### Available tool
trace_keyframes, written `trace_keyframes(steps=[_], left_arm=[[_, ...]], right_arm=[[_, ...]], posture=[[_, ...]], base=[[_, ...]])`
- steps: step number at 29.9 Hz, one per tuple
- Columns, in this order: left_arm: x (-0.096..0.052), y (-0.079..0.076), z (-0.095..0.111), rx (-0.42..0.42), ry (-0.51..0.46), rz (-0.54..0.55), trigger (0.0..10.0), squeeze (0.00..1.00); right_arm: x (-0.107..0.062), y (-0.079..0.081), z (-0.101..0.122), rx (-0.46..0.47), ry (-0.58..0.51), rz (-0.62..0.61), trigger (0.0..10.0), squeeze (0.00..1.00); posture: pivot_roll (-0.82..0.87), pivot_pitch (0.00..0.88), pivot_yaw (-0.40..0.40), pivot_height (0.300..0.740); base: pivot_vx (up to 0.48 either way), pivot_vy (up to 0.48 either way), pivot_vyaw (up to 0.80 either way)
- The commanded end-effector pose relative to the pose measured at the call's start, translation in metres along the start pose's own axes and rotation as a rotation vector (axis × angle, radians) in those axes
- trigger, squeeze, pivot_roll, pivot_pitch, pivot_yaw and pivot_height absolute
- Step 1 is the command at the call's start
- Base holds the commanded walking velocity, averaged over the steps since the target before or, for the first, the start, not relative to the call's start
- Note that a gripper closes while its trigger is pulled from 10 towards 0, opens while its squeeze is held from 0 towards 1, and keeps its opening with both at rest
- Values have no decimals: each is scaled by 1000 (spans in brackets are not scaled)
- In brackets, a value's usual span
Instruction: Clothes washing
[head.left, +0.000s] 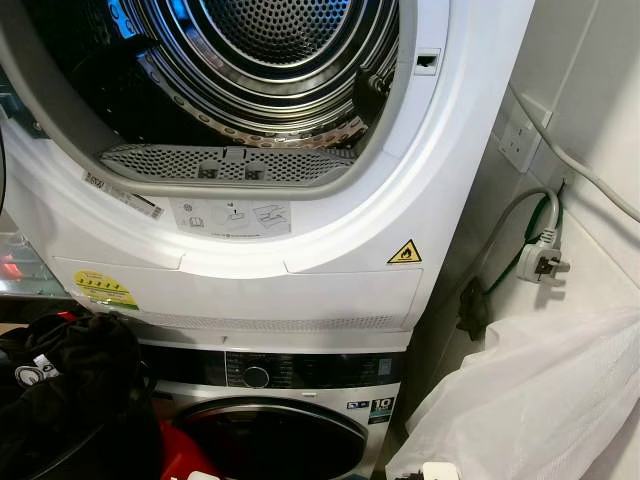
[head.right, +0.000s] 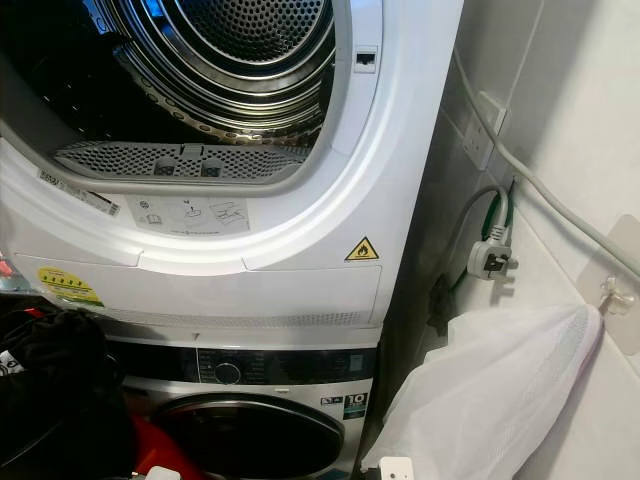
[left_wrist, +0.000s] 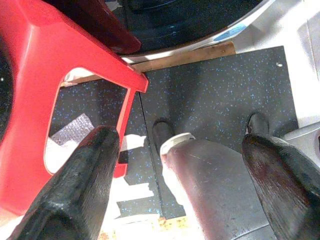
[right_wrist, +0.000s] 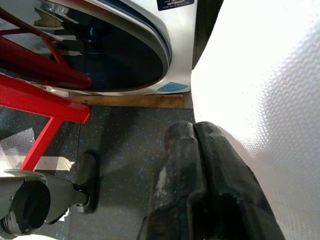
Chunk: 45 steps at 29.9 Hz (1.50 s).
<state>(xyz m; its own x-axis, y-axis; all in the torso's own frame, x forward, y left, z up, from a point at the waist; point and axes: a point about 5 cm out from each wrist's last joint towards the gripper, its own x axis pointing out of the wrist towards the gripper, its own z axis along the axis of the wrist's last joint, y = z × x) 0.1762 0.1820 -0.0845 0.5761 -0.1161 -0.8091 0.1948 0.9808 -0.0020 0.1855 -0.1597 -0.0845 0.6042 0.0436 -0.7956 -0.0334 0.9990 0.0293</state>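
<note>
Standing before the open dryer drum, the robot has both arms down low. The left gripper is wide open and holds nothing. The right gripper is pressed shut, empty. The black clothes sit on the left; grab them firmly first.

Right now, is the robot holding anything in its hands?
No. The left gripper is open over the dark floor mat with nothing between its fingers, and the right gripper is shut on nothing, beside the white mesh bag.
</note>
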Motion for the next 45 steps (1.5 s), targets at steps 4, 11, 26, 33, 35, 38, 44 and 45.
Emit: trace_keyframes(steps=[4, 11, 26, 33, 35, 38, 44, 45], left_arm=[[2, 22, 30, 20, -31, 23, 10000, 0], [2, 22, 31, 14, -37, 22, 10000, 0], [3, 22, 34, 67, -37, 1, 10000, 0], [3, 21, 33, 83, -32, -11, 10000, 0], [3, 21, 33, 87, -31, -13, 10000, 0], [3, 21, 35, 115, -31, -21, 10000, 0], [3, 19, 37, 122, -28, -51, 10000, 0], [4, 18, 38, 129, -29, -59, 10000, 0]], right_arm=[[2, 32, 3, -206, 56, 202, 10000, 0], [2, 30, 1, -201, 58, 201, 10000, 0], [2, 28, 0, -262, 66, 202, 10000, 0], [1, 29, -2, -246, 66, 206, 10000, 0], [1, 29, -2, -260, 68, 208, 10000, 0], [1, 31, -4, -302, 73, 223, 10000, 0], [0, 31, -6, -375, 82, 238, 10000, 0], [0, 30, -6, -398, 83, 234, 10000, 0]], posture=[[32, 0, 64, 740], [32, 0, 62, 740], [24, 0, 67, 740], [15, 0, 73, 740], [15, 0, 75, 740], [9, 0, 78, 740], [2, 0, 73, 740], [3, 0, 60, 740]], base=[[0, 0, 0], [0, 0, 0], [0, 0, 0], [0, 0, 0], [0, 0, 0], [0, 0, 0], [0, 0, 0], [0, 0, 0]])
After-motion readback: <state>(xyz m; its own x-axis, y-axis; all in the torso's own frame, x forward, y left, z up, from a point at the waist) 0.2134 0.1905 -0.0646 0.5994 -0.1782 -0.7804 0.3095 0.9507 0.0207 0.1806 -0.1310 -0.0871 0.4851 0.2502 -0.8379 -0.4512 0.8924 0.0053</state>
